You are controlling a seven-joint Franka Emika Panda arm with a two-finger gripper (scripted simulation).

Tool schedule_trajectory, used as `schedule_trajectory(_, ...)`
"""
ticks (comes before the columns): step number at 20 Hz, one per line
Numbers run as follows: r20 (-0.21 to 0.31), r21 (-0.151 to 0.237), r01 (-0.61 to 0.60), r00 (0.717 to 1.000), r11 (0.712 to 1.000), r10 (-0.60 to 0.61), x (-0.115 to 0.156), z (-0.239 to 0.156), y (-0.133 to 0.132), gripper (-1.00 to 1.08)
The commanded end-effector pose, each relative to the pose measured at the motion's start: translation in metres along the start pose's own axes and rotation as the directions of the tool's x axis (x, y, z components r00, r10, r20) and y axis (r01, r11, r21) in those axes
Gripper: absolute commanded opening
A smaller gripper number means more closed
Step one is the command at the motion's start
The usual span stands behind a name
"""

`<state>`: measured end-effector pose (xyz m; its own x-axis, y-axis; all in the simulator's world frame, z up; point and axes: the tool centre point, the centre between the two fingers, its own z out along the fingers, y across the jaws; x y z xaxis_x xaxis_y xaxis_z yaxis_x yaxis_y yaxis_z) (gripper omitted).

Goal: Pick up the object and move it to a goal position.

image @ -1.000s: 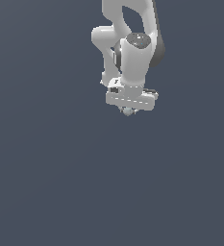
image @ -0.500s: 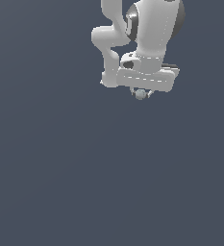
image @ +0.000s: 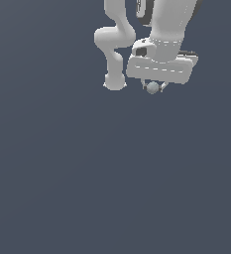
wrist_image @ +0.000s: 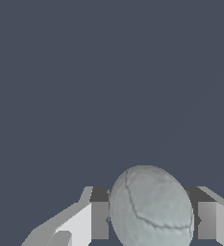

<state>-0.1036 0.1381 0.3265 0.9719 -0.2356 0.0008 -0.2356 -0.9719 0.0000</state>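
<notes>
The object is a small pale grey-blue ball (image: 152,88) held just under my white gripper (image: 153,89), high in the exterior view and toward that view's right. In the wrist view the ball (wrist_image: 151,207) fills the space between my two fingers (wrist_image: 99,218), and my gripper (wrist_image: 152,218) is shut on it. Faint crease lines mark the ball's matte surface. The fingers show below the hand in the exterior view.
A plain dark grey-blue surface (image: 87,188) fills the scene in both views. The white arm links (image: 114,44) rise out of the exterior view's upper edge beside the hand.
The arm has carried the ball upward and toward the exterior view's right, and the hand now looms larger in that view. The ball stays in the gripper's hold.
</notes>
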Motion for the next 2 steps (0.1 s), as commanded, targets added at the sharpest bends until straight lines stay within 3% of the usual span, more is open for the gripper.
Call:
schedule_trajectory(1, 0.001, 0.000, -0.001, 1.000, 1.000, 0.001, -0.0002, -0.0033, -0.0017, -1.00)
schedule_trajectory(2, 0.001, 0.000, -0.001, 1.000, 1.000, 0.001, -0.0002, -0.0035, -0.0018, -1.00)
